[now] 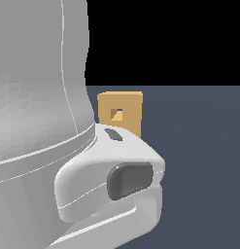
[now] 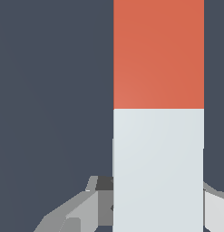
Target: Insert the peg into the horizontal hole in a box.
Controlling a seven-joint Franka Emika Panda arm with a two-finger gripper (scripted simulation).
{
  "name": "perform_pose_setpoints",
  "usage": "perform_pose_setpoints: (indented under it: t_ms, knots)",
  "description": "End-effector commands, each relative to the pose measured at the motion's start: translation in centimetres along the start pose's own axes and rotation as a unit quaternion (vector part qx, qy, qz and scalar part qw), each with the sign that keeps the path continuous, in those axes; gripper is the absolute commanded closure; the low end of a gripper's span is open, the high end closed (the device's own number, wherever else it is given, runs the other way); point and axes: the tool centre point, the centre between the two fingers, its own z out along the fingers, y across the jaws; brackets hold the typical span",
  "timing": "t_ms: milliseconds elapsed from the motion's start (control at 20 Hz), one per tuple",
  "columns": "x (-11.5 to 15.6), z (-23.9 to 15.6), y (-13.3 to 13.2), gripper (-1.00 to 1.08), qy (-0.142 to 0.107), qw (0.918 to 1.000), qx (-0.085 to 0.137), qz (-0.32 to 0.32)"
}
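The peg point(image 2: 158, 113) fills much of the wrist view, a wide bar that is red-orange over one half and white over the other. My gripper point(image 2: 158, 192) straddles the white half. One grey finger point(image 2: 93, 199) presses against one side and the other finger point(image 2: 216, 201) against the opposite side, with no gap showing. The tan box point(image 1: 131, 104) stands upright on the dark floor in the exterior view, its small square hole point(image 1: 117, 115) facing the camera. In that view my gripper's fingers and the peg are out of frame.
The white arm body point(image 1: 39, 121) and a link with a dark grey patch point(image 1: 128, 180) take up the exterior view's left and foreground, covering the box's lower left edge. Dark blue-grey floor point(image 1: 204, 160) spreads to the exterior view's right.
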Motion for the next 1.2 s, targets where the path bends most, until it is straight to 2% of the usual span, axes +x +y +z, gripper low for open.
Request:
perform_pose_setpoints:
  t_ms: [0,600,1150]
  knots:
    - [0.0,0.0,0.0,1.08,0.0,1.0,0.0,0.0]
    - [0.7,-0.2,0.1,1.08,0.0,1.0,0.0,0.008]
    - [5.4,-1.6,1.3,1.08,0.0,0.9982,0.0,0.06]
